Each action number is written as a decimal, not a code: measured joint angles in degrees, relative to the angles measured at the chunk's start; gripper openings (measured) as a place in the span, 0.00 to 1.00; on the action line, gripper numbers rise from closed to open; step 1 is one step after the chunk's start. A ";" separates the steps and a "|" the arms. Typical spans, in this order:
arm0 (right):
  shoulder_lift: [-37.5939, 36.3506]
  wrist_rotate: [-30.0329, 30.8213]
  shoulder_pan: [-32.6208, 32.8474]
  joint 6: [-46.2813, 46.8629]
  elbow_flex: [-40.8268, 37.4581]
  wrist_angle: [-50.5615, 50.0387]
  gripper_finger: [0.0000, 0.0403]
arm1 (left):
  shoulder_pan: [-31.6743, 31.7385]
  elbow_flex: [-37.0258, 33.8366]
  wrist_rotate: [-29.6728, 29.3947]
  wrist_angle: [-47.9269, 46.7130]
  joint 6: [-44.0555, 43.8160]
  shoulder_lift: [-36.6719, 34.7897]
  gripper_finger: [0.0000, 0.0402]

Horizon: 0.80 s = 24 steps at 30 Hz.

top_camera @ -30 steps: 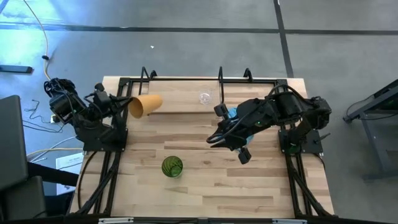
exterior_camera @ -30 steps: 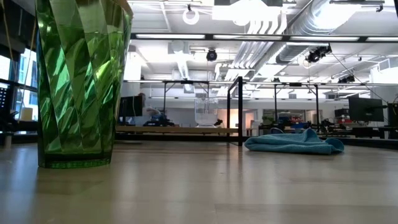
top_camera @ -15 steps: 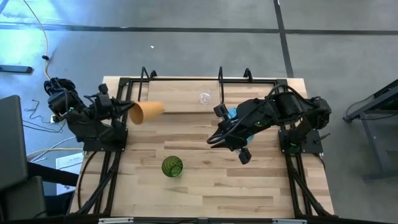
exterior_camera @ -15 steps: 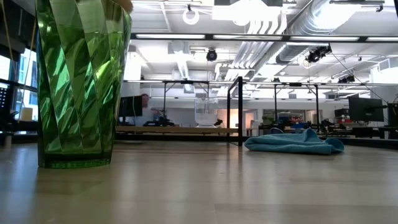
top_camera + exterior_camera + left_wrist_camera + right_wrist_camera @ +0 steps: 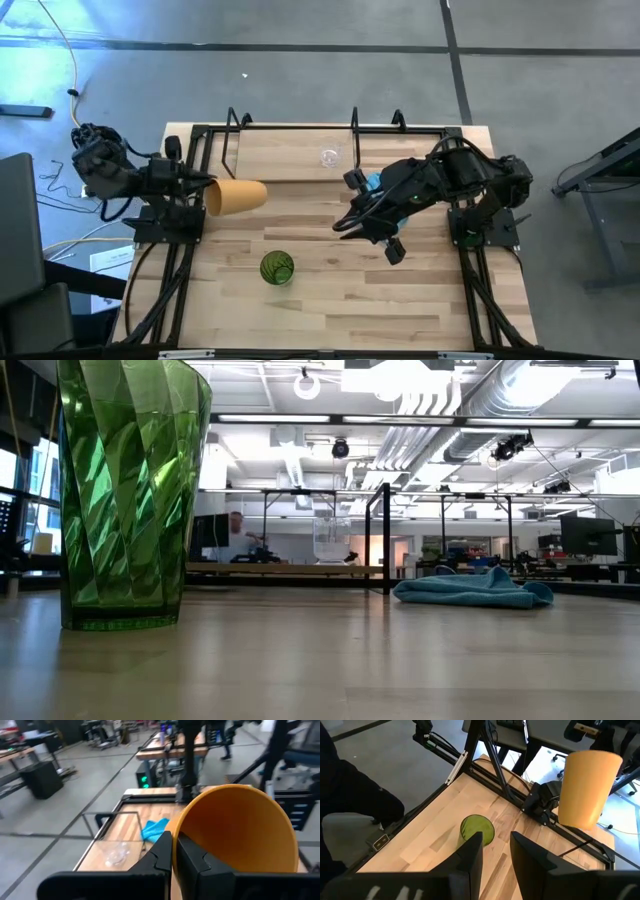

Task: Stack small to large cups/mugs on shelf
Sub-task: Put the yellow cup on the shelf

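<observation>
Green cup [image 5: 277,268] upright on the wooden table [image 5: 330,310], nearest the front edge. Right gripper [image 5: 343,226] hovers mid-table, fingers spread, nothing between them. Left gripper [image 5: 205,183] pinches the orange-tan cup [image 5: 237,195] by its rim, cup on its side, held above the table's left part. Blue cloth [image 5: 375,184] lies under the right arm. Farthest back, small clear glass cup [image 5: 329,157] stands on the shelf [image 5: 290,152].

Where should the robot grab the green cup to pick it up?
Probably at the rim, from above: the green cup stands upright, mouth open, with clear table all around. One finger inside, one outside, as the left end effector holds the orange cup. The open right end effector hovers nearest.
</observation>
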 joint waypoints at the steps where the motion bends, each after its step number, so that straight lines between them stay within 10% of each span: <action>1: 0.00 -0.02 0.00 0.00 0.00 -0.03 0.23 | 0.00 0.00 0.71 0.63 0.91 -0.42 0.00; 24: 0.00 -2.28 0.00 -0.85 0.00 -0.22 0.23 | 0.00 0.00 17.30 9.42 18.03 -11.96 0.00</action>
